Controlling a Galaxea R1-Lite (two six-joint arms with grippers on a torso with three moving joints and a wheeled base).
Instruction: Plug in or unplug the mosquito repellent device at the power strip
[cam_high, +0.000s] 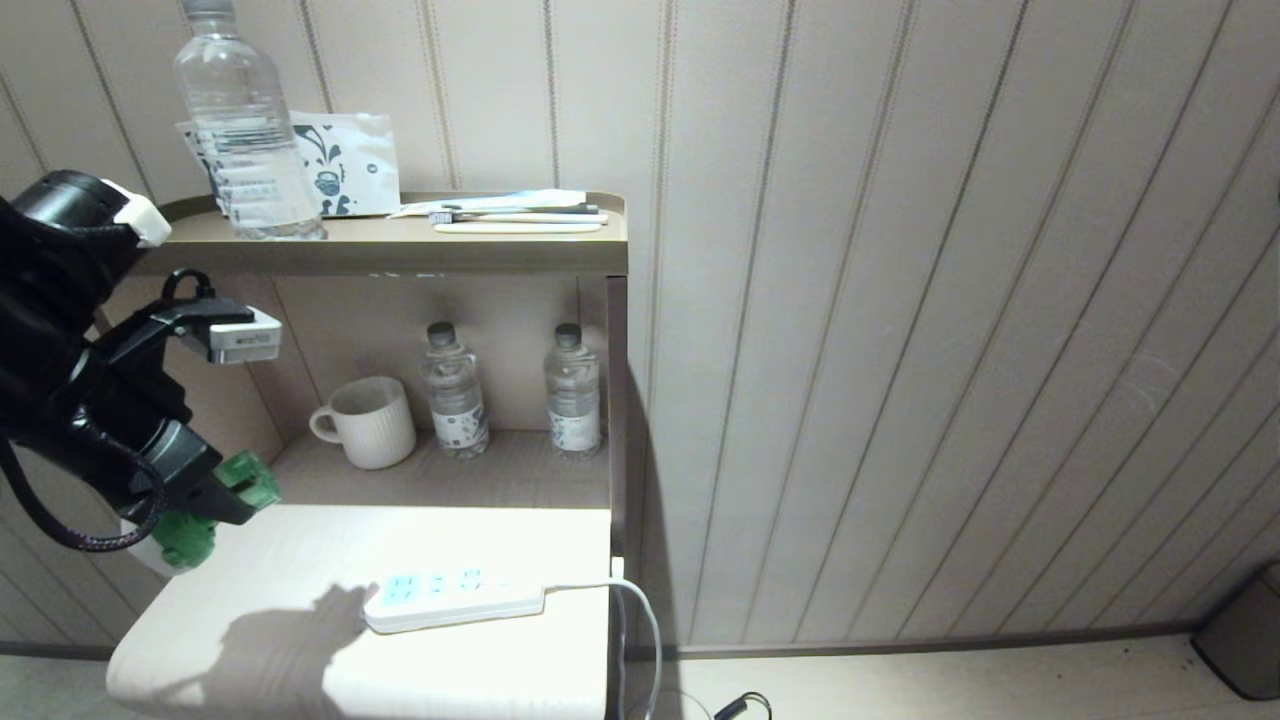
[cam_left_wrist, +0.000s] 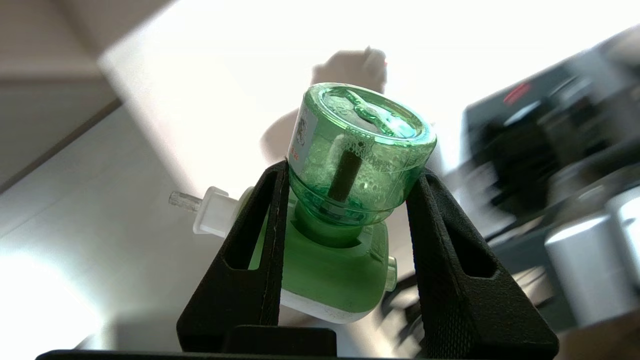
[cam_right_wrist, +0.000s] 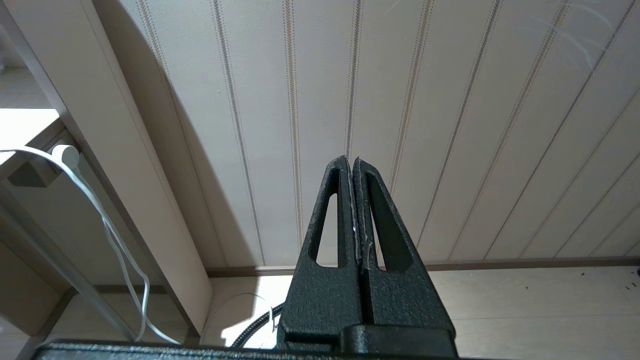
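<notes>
In left wrist view: left claw (cam_left_wrist: 350, 175) clamps mosquito repellent device (cam_left_wrist: 350, 165), prongs in view.

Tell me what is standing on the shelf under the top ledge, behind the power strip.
On that shelf stand a white mug and two small water bottles, upright, side by side. The left gripper, holding the mosquito repellent device, covers the shelf's left end.

Glossy translucent green plastic on the mosquito repellent device (cam_left_wrist: 357, 150), grainy matt black plastic fingers (cam_left_wrist: 250, 260), smooth white plastic power strip (cam_high: 455, 597), matt ribbed ceramic-looking mug (cam_high: 372, 421).
</notes>
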